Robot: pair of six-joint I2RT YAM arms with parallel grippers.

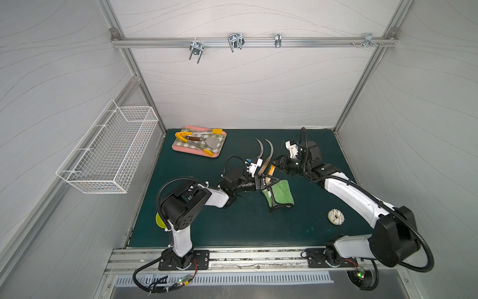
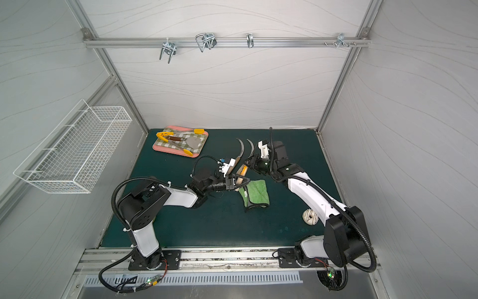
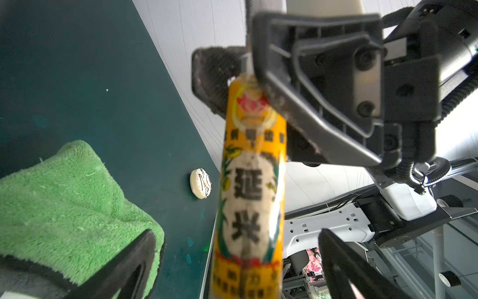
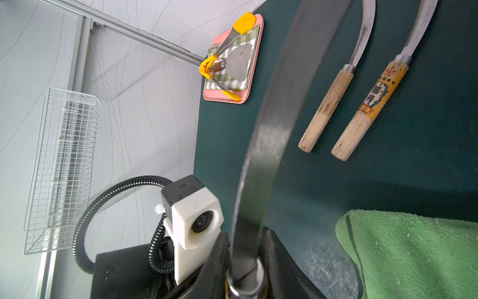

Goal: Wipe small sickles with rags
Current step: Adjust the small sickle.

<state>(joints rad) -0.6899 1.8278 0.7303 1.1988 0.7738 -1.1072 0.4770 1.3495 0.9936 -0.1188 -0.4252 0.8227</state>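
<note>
Jaws on L gripper (image 3: pixel 238 233) gape wide astride labelled handle, no grip; R gripper (image 4: pixel 243 259) jaws pinch same sickle (image 3: pixel 251 181) at ferrule, over rag (image 1: pixel 280 192). Two other sickles (image 4: pixel 326 103) on bench (image 1: pixel 207 220). Prob. stiff, light, blade sharp: take wood. Rag limp: pinch edge.

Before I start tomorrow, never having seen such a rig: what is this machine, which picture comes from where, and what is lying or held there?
Two robot arms, each ending in a two-fingered gripper. Two pictures look down from overhead; two come from cameras on the wrists. On the dark green mat lie two sickles, a green rag, a white doughnut-shaped thing and a pink tray with tongs and a spatula. The right gripper is shut on a third sickle where blade meets handle; the left gripper stands open around its labelled handle.
</note>
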